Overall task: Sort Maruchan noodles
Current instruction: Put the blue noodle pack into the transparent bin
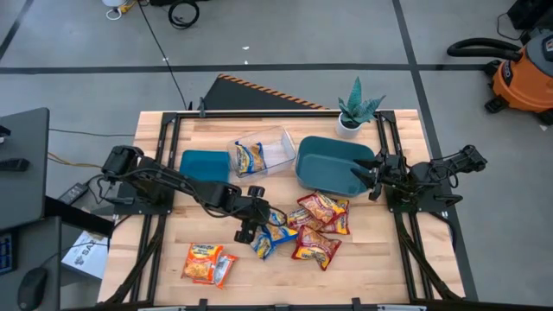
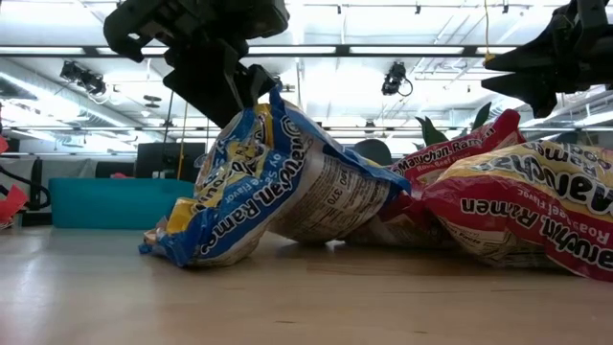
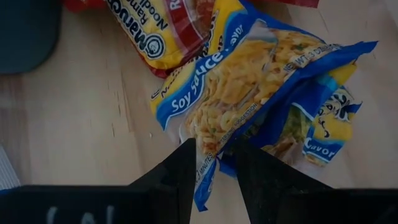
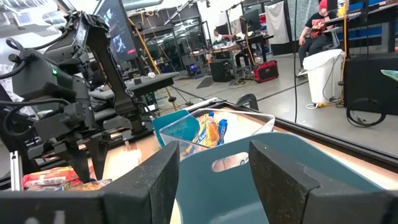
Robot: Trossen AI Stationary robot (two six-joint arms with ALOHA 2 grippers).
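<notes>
My left gripper [image 1: 248, 226] [image 3: 216, 163] is in the middle of the table, part open at a blue-and-yellow noodle packet [image 1: 268, 239] [image 2: 278, 182]. Red-and-yellow packets [image 1: 318, 226] [image 2: 517, 206] lie in a heap just right of it. Orange-and-yellow packets [image 1: 207, 263] lie near the near edge. Another blue packet [image 1: 249, 157] lies in the clear tray [image 1: 278, 149]. My right gripper [image 1: 370, 177] [image 4: 214, 171] is open at the right end of a teal bin [image 1: 328, 162] [image 4: 298, 186], with its fingers reaching over the bin's end wall. My left gripper has its two fingers apart at the blue packet's crimped end edge [image 3: 210, 155], coming from above and slanting down. The packet is tilted up at that end [image 2: 270, 107]. Its lower end [image 2: 168, 247] rests on the table, and its side leans on the red packets.
A second teal bin [image 1: 203, 164] sits left of the clear tray. A potted plant [image 1: 354, 111] stands at the far right corner. Bare wood shows left of the orange packets and along the near edge [image 1: 389, 268]. People sit in the room beyond the table.
</notes>
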